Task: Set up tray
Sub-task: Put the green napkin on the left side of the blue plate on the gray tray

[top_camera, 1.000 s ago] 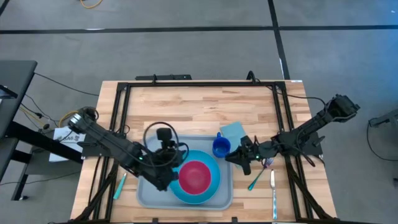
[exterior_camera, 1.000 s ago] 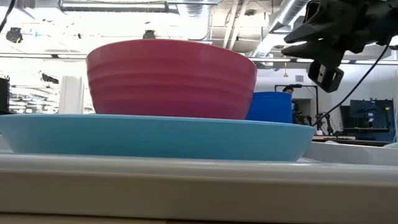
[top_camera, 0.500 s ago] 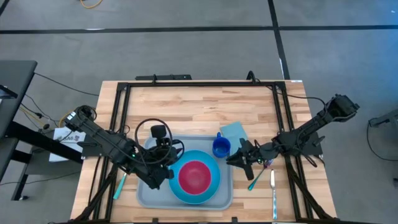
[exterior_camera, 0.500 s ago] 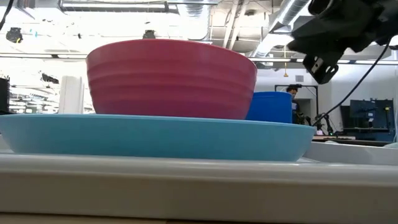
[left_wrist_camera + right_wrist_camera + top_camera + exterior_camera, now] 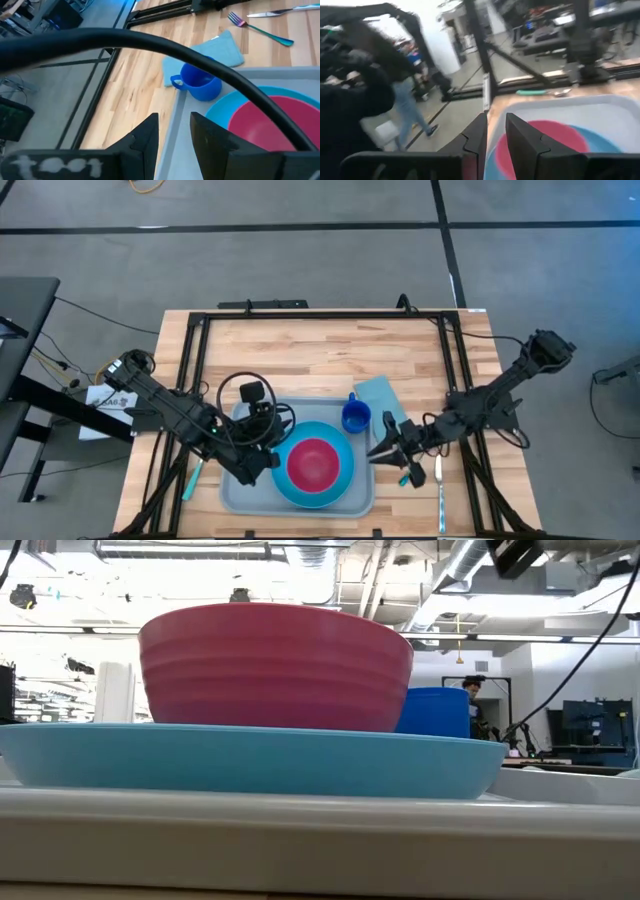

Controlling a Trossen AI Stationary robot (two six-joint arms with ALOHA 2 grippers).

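The left tool (image 5: 262, 465) hangs over the left part of the tray (image 5: 235, 492), its two fingers (image 5: 142, 141) a narrow gap apart with nothing between them. The right tool (image 5: 385, 450) is just off the tray's right edge, fingers (image 5: 474, 136) likewise slightly parted and empty; in the low view only a scrap of that arm shows at the upper edge. The tray sits at the front middle of the worktop (image 5: 320, 350) and carries a blue plate (image 5: 340, 485) with a pink bowl (image 5: 313, 463) on it. A blue mug (image 5: 355, 416) stands at the tray's far right corner, touching a folded napkin (image 5: 378, 392). A fork (image 5: 409, 474) and a knife (image 5: 439, 492) lie right of the tray, a spoon (image 5: 190, 480) to its left, partly hidden by the arm.
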